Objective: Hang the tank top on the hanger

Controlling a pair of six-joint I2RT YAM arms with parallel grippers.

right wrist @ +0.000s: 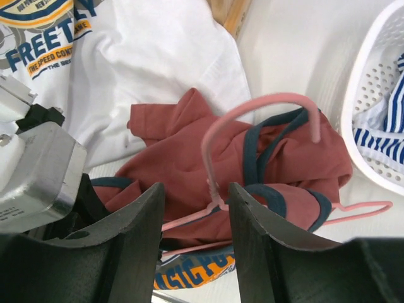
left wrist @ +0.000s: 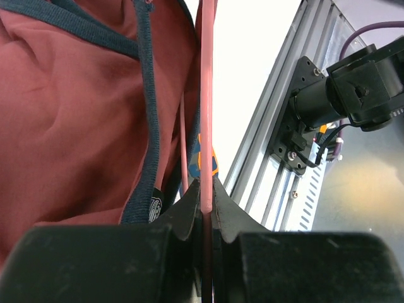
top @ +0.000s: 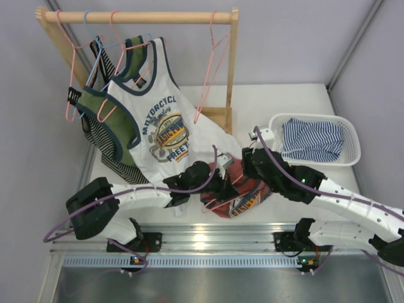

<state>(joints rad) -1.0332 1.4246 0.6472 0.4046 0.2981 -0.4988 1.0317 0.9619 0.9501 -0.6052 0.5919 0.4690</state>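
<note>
Judging threading underway: left gripper [left wrist: 206, 208] nips the hanger [left wrist: 206, 95] partly inside the tank top [left wrist: 76, 113], right gripper [right wrist: 197, 189] gapes empty at its 1 o'clock; next I'd pull fabric over.

Bright even light; table [left wrist: 252, 76] blown white; left gripper [left wrist: 207, 214] soft, out of focus

You have a wooden rack [top: 139, 17] standing at about eleven o'clock on the white table [top: 284, 101]. A white "Motorcycle" tank top [top: 165, 126] hangs from it, with a green top [top: 110, 113] overlapping it on its nine o'clock side. A spare pink hanger [top: 211, 63] dangles near the rail's right end, and at three o'clock you'll see a white basket [top: 353, 136] holding a blue-and-white striped garment [top: 312, 140].
</note>
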